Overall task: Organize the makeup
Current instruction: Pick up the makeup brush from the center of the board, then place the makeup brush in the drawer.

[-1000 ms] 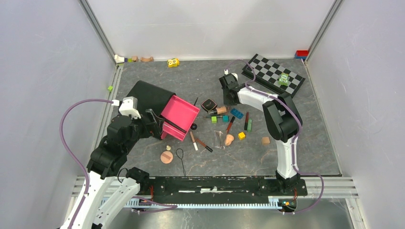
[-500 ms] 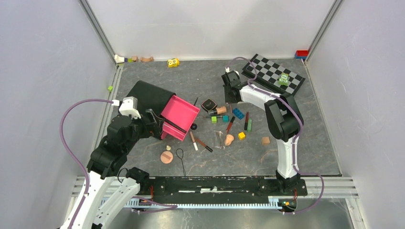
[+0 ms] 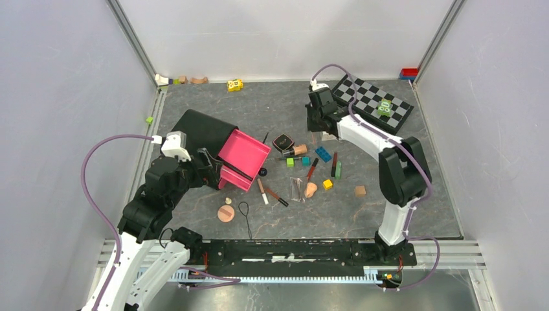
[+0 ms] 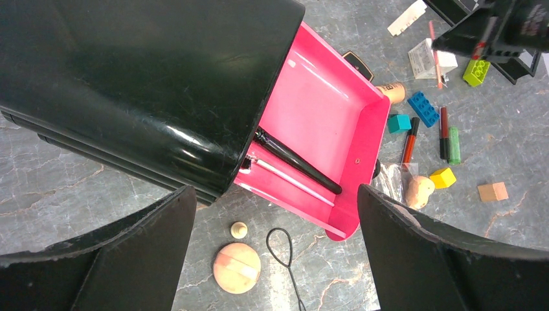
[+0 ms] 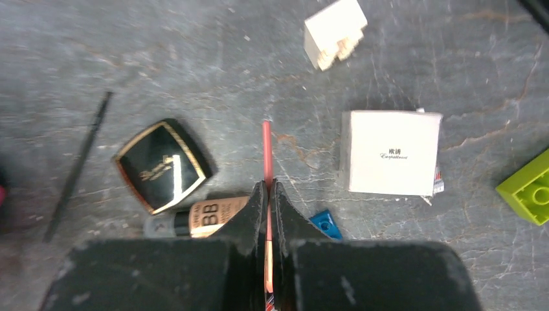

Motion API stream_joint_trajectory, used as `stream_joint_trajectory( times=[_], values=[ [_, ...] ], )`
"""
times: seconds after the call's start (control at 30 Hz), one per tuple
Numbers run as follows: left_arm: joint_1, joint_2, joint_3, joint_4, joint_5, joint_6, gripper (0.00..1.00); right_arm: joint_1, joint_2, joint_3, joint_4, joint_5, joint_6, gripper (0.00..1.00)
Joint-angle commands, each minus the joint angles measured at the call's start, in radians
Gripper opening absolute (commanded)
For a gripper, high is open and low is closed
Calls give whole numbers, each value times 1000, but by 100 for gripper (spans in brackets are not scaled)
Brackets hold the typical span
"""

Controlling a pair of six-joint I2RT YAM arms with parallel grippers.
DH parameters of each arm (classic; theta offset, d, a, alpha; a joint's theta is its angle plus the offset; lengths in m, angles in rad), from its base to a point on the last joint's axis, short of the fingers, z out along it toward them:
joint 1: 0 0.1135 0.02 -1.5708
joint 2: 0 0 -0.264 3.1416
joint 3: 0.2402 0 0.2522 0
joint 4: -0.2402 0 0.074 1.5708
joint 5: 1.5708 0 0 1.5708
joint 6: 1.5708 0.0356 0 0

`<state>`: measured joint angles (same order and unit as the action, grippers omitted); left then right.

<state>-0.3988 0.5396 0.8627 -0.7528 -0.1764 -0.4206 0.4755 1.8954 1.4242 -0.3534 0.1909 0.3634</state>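
**A:** Right wrist view first. What has the right claw point(image 5: 267, 189) got?

**B:** It is pinched fully together on a thin pink pencil point(image 5: 266, 146). The pencil runs straight up the frame in line with the fingers, its free end sticking out past the tips. Below it, left of centre, lie the black compact point(image 5: 164, 165) and a beige tube point(image 5: 207, 217). A white box point(image 5: 391, 152) sits to the right.

**A:** And the left wrist view?

**B:** The left claw point(image 4: 275, 194) is spread as wide as it goes and grips nothing. It hangs over the pink tray point(image 4: 324, 97), which juts from the black case point(image 4: 142, 78) with a black brush point(image 4: 298, 165) already lying inside. The pencil shows at the upper right corner, well apart from the tray.

**A:** So in the top view, which way does the pencil have to travel?

**B:** I'd say leftward and slightly down the frame. The tray is left of centre and the right claw is right of centre, higher up, with the compact between them. The left arm is nearer the tray, but the right one carries the pencil.
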Motion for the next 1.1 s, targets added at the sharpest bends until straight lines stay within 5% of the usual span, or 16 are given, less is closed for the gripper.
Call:
stream_joint_trajectory(
  times=[0.0,0.5,1.07],
  values=[
    [5,-7,-1,44,2,19,100,4,-123,-17,81,-92,-39,0],
    [5,-12,-1,44,2,17,100,292,-113,174,194,-403,-225,0],
    [5,-4,-1,44,7,19,100,412,32,228,177,-479,-263,5]
  ],
)
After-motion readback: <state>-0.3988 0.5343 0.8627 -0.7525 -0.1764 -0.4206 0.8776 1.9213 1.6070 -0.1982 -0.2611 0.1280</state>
